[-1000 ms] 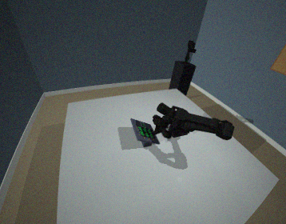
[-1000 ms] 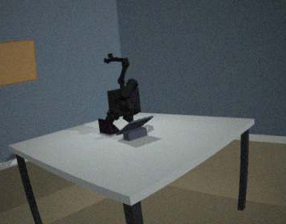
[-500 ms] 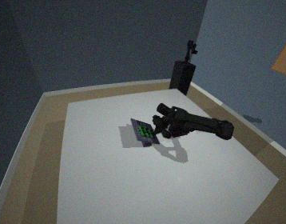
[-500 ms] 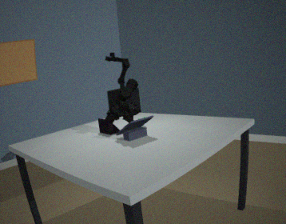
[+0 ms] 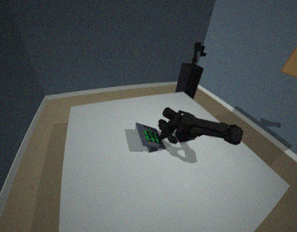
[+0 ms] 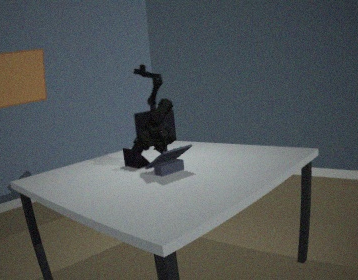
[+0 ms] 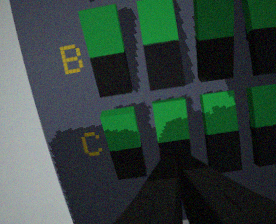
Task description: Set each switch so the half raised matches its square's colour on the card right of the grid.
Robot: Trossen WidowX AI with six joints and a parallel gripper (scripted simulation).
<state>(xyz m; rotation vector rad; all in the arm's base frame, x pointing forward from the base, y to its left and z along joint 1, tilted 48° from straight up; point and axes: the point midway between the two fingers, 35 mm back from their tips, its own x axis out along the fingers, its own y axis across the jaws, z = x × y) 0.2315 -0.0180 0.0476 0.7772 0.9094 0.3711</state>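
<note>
1. Tabletop of smooth, pale grey-white [image 5: 110, 186] [image 6: 143, 200] [image 7: 11, 135] spreads broadly under the work, its corners sharp and dark straight legs [image 6: 305, 215] beneath it.
2. Upon it stands a slate-grey, flat switch panel [image 5: 143, 128] [image 6: 178, 154] [image 7: 44, 100], tilted on a low grey block [image 6: 169, 168]. Soft shadows of panel and arm fall on the pale surface.
3. A black, jointed robot arm [image 5: 210, 126] [image 6: 162, 115] reaches over to the panel. Its black, tapering tool [image 5: 161, 137] [image 6: 165, 149] [image 7: 174, 161] has its fingers together with nothing between them.
4. In the wrist view, the fingertips lie over the dark half of the second green-and-black rocker switch [image 7: 174, 120] from the yellow letter C [image 7: 92, 144]. Whether they touch it, I cannot tell.
5. Row B, marked by a yellow letter [image 7: 71, 59], lies beyond row C; a jagged shadow crosses the C switches. The small colour card cannot be made out.
6. Dim blue-grey walls [image 5: 255, 37] [image 6: 93, 45] meet in corners around the room, with pale skirting [image 5: 19, 153] [image 6: 338, 174] along a brown floor [image 5: 50, 166] [image 6: 243, 250].
7. A flat orange rectangle [image 5: 294, 62] [image 6: 20, 77] shows on one wall. Behind the tabletop, a tall dark box [image 5: 189, 79] carries a smaller black jointed form [image 5: 196, 51] [image 6: 155, 85].
</note>
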